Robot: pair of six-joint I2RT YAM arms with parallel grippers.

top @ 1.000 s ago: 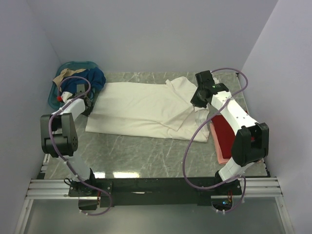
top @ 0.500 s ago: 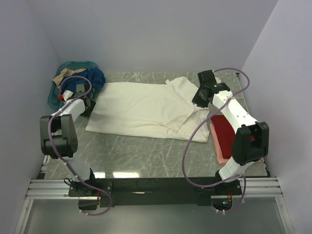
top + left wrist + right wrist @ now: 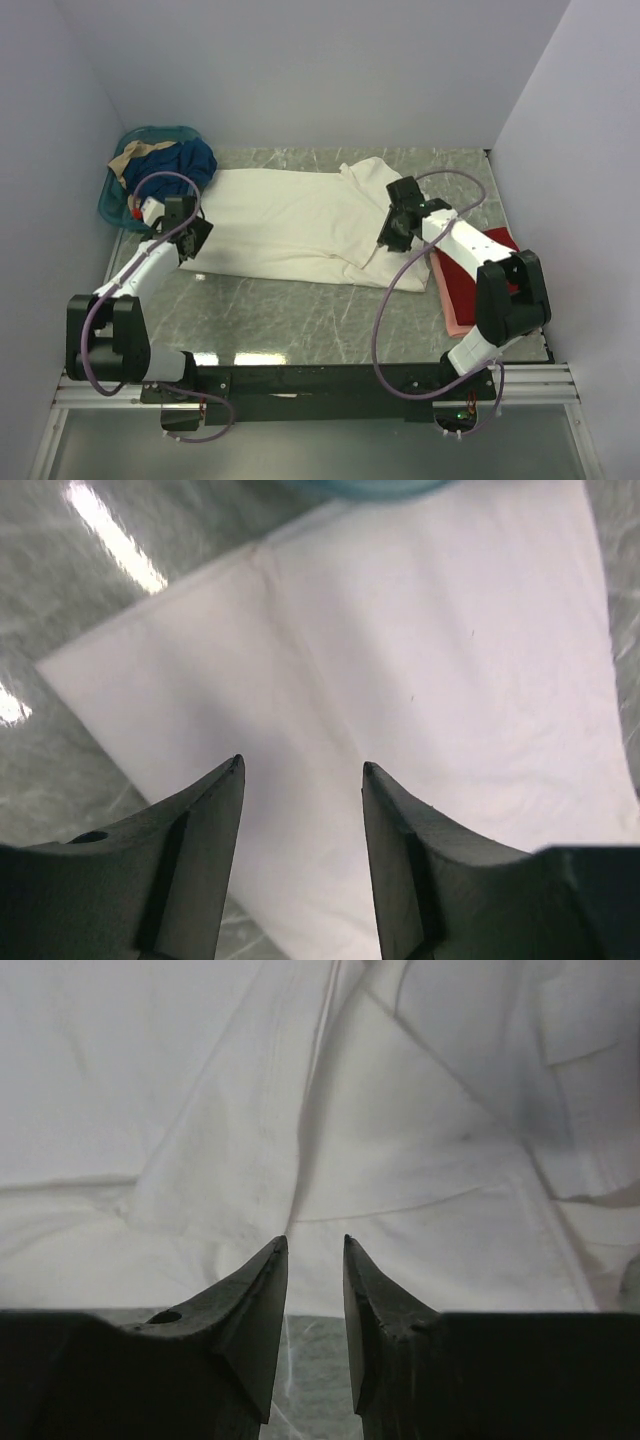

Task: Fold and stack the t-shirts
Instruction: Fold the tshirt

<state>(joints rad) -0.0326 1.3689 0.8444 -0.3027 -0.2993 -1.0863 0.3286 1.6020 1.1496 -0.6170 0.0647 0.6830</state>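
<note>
The cream-white t-shirt (image 3: 285,220) lies spread across the table, its right end folded over in creases. My left gripper (image 3: 194,240) hovers open over the shirt's left edge; in the left wrist view the gripper (image 3: 302,766) has only the flat cloth (image 3: 420,650) below its wide gap. My right gripper (image 3: 386,236) is open over the creased right part; in the right wrist view the gripper (image 3: 314,1240) holds nothing, with the cloth (image 3: 230,1100) just beyond its tips. A red t-shirt (image 3: 468,272) lies on a pink one (image 3: 455,322) at the right edge.
A teal basket (image 3: 120,200) at the back left holds blue (image 3: 195,160) and tan (image 3: 135,152) cloth. Grey walls close in the table on three sides. Bare marble tabletop (image 3: 290,315) stretches in front of the shirt. Purple cables loop off both arms.
Both grippers have opened. The left arm has risen and stretched out, its gripper shifting right over the shirt's left edge. The right gripper moved left and nearer over the folded end.
</note>
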